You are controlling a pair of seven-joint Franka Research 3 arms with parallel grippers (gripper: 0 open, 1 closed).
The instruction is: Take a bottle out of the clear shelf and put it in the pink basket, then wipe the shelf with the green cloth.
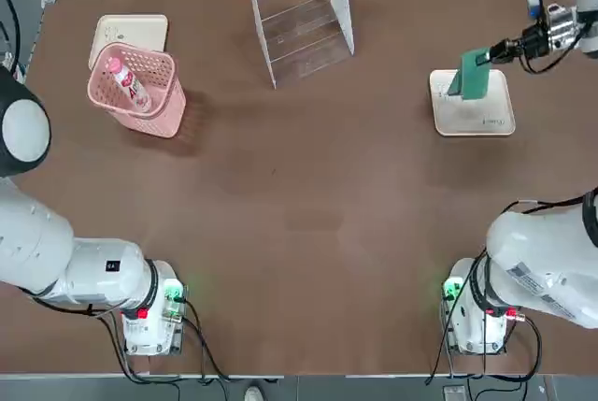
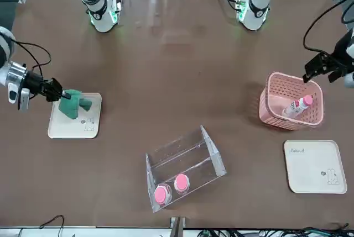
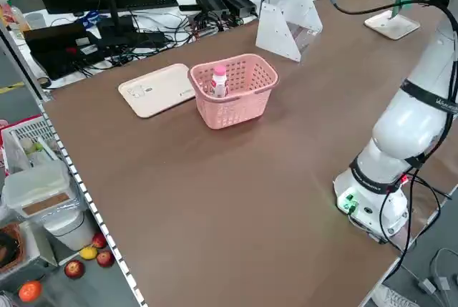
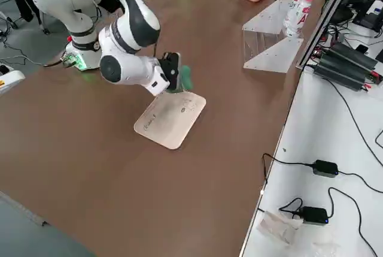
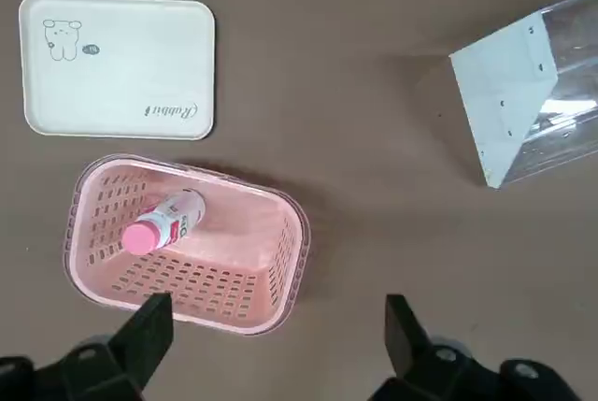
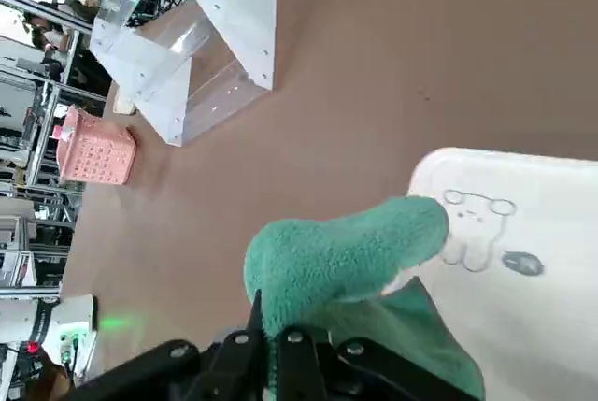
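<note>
The bottle [image 5: 163, 223] lies inside the pink basket [image 5: 290, 251], so I judge the first half done and the wiping step in hand. My right gripper [image 2: 57, 94] is pinched shut on the green cloth [image 1: 475, 74], holding it just above the cream tray [image 1: 495, 122] on my right side of the table; the rag hangs from my fingers with its lower end close to or brushing the tray. My left gripper [image 5: 276, 336] hovers over the near side of the basket with its fingers spread wide and nothing between them. The clear shelf [image 1: 304, 32] stands at the far middle of the table, well apart from the cloth, with two more pink-capped bottles [image 2: 171, 188] at its far end. Next I need to lower the cloth onto the cream tray and let it go.
</note>
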